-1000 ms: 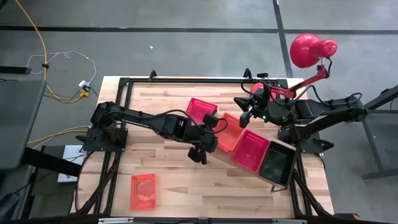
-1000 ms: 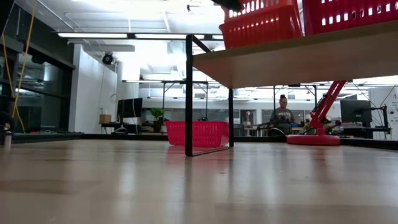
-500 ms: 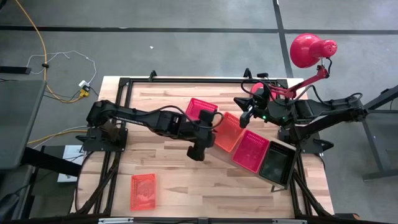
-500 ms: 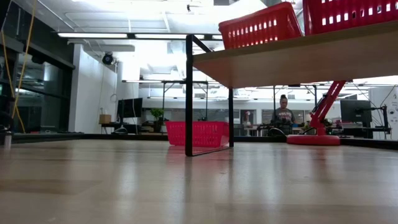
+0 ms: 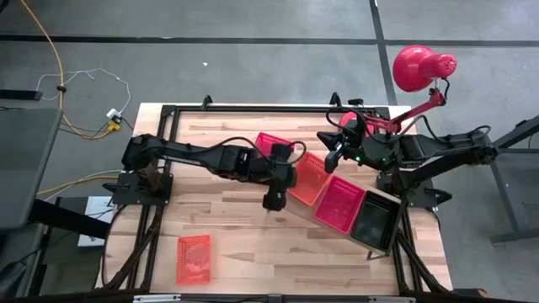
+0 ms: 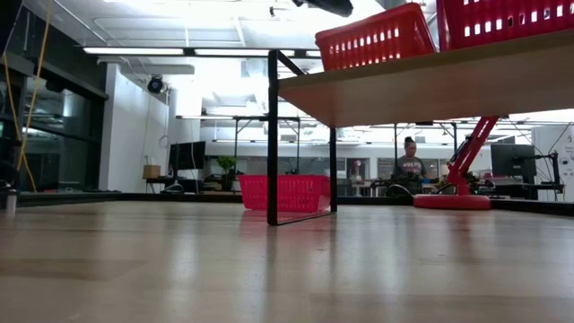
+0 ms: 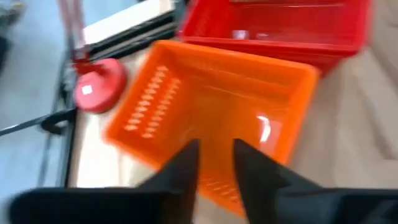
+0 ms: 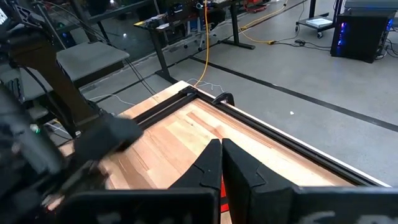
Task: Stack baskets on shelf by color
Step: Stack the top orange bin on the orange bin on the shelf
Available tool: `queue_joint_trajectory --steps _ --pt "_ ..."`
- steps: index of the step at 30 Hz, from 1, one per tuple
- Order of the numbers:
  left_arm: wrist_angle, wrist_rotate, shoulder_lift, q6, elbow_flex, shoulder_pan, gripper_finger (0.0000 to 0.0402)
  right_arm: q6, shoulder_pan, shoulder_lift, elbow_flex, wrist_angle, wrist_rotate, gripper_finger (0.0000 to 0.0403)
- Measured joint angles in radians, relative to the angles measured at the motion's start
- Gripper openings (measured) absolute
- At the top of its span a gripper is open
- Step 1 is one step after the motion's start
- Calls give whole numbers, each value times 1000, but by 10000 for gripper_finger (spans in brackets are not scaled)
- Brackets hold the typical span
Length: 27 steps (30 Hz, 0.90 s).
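Observation:
An orange basket (image 5: 305,178) rests by its bottom on the left end of the shelf (image 6: 430,90). A red basket (image 5: 340,204) and a black one (image 5: 373,220) stand beside it to the right. In the left wrist view the orange basket (image 7: 217,112) lies just ahead of my fingers. My left gripper (image 5: 273,199) is open and hovers at the basket's near-left corner, touching nothing; it also shows in the left wrist view (image 7: 216,146). Another red basket (image 5: 274,145) sits on the table behind the shelf, and a second orange basket (image 5: 194,257) lies near the table's near edge. My right gripper (image 5: 333,156) is shut and waits above the shelf's far side.
A red desk lamp (image 5: 413,67) stands with its round base (image 5: 349,118) at the far right of the table. The shelf's black bracket (image 6: 272,135) stands on the table at its left end. A person (image 6: 408,166) sits in the room beyond.
The orange basket, held up off the shelf by my left gripper a second ago, has come down onto the shelf's left end and stays there. My left gripper has let go and drawn off slightly toward the far edge.

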Motion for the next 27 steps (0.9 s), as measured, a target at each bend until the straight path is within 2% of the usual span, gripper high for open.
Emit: queue_joint_trajectory --steps 2,3,7,15,20,27 --pt "-12 44 11 11 0 0 27 0 0 0 0 0 0 0" --pt "-12 51 19 10 0 -2 15 0 0 0 0 0 0 0" --pt "-5 2 34 7 0 -17 7 0 0 0 0 0 -1 0" --pt "-52 -8 35 29 0 -18 1 0 0 0 0 -4 -3 0" --pt "-84 -56 35 48 0 -17 0 0 0 0 0 -4 -3 0" --pt "-127 -22 35 70 0 -17 0 1 0 0 0 -4 -3 0"
